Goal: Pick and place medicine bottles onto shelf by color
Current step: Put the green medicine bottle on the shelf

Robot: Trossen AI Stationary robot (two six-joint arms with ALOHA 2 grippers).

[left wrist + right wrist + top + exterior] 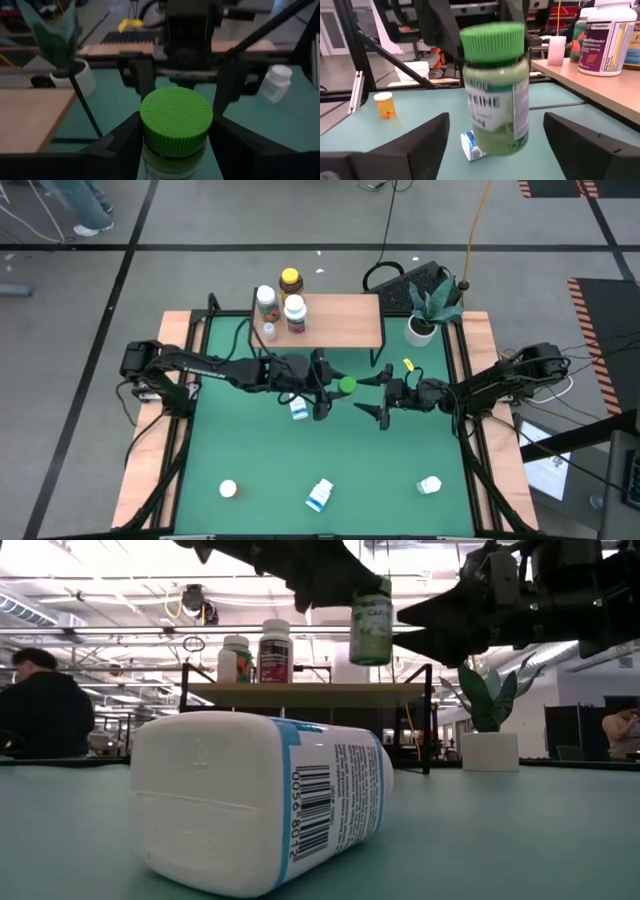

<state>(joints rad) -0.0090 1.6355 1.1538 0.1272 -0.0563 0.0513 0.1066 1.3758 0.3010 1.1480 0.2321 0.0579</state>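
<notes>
My left gripper (340,386) is shut on a green-capped green medicine bottle (371,628), held in the air above the green table, to the near side of the shelf (335,322). My right gripper (366,396) is open, level with the bottle. It faces the bottle from the table's right; its fingers (420,145) stand spread on either side without touching. Several bottles (290,305) stand on the shelf's left end. A white, blue-labelled bottle (299,410) lies on the table under the left arm. My left gripper pinches the green bottle between its two fingers (122,142) at the cap and neck (176,145). The fingers come slanting down from the table's left. The bottle hangs upright below them, cap up, lifted clear of the table and the shelf.
A white-capped amber bottle (228,489), a lying blue-labelled bottle (320,495) and a white bottle (430,484) are near the front edge. The small amber bottle (385,105) stands on the table. A potted plant (425,315) stands right of the shelf. The shelf's right half is bare wood.
</notes>
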